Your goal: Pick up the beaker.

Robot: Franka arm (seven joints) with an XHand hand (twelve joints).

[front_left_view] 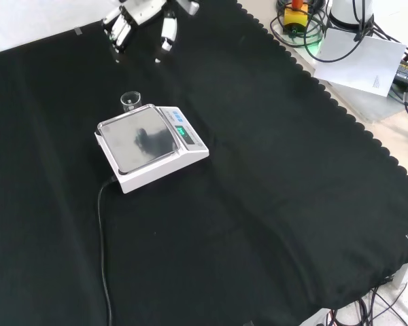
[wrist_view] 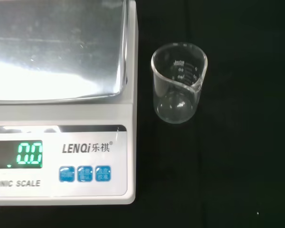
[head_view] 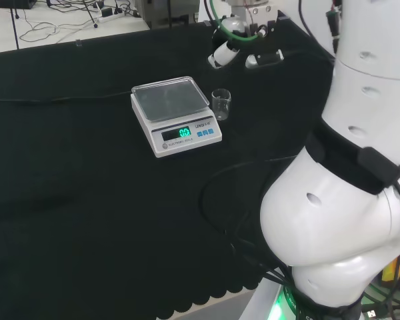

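Beaker (head_view: 221,104) upright on cloth (head_view: 87,200), just right of scale (head_view: 175,115) in head view, untouched. Hand (head_view: 243,50) above, farther right, fingers spread, empty. Descend over beaker, avoid scale, close around wall.

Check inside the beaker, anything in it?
The beaker looks empty in the wrist view: clear glass, bare base, black cloth showing through. It stands upright beside the scale. A thin clear film couldn't be ruled out.
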